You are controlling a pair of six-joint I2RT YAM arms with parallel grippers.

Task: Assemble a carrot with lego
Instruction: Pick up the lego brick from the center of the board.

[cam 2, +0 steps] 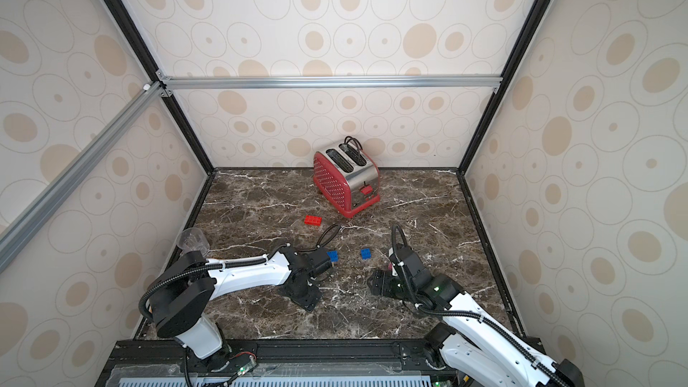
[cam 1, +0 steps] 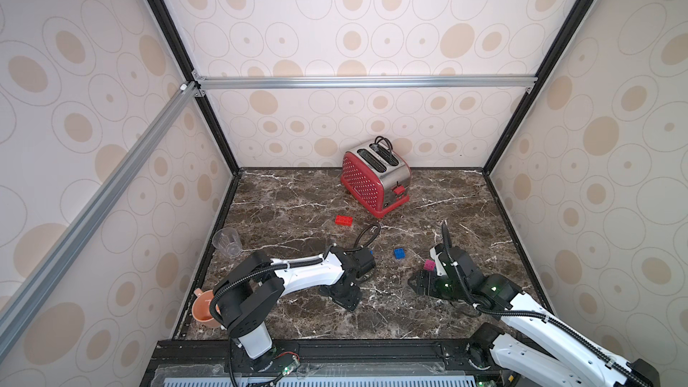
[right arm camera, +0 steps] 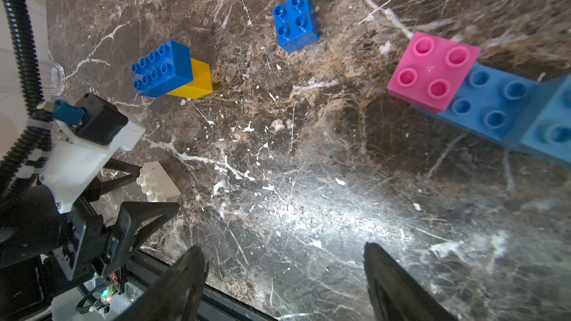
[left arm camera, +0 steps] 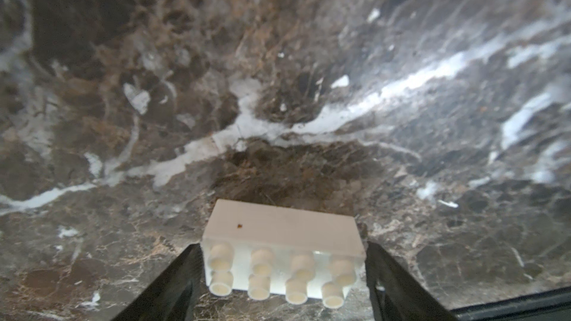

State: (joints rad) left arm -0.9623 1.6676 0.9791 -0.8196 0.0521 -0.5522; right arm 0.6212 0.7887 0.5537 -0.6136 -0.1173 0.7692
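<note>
My left gripper (left arm camera: 284, 276) is shut on a white lego brick (left arm camera: 278, 230), one finger at each end. The brick lies on its side on the marble, studs toward the wrist camera; it also shows as the white brick (right arm camera: 157, 182). My right gripper (right arm camera: 284, 273) hangs open over bare marble, holding nothing. A blue brick joined to a yellow one (right arm camera: 197, 80) lies apart from a loose blue brick (right arm camera: 295, 21). A pink brick (right arm camera: 432, 69) sits on a wider blue piece (right arm camera: 491, 109). The red brick (cam 1: 344, 220) lies near the toaster. No whole carrot is in view.
A red toaster (cam 1: 376, 180) stands at the back. A clear cup (cam 1: 227, 241) and an orange mug (cam 1: 204, 310) sit by the left wall. The black front rail (right arm camera: 216, 297) runs on the near side of my right gripper.
</note>
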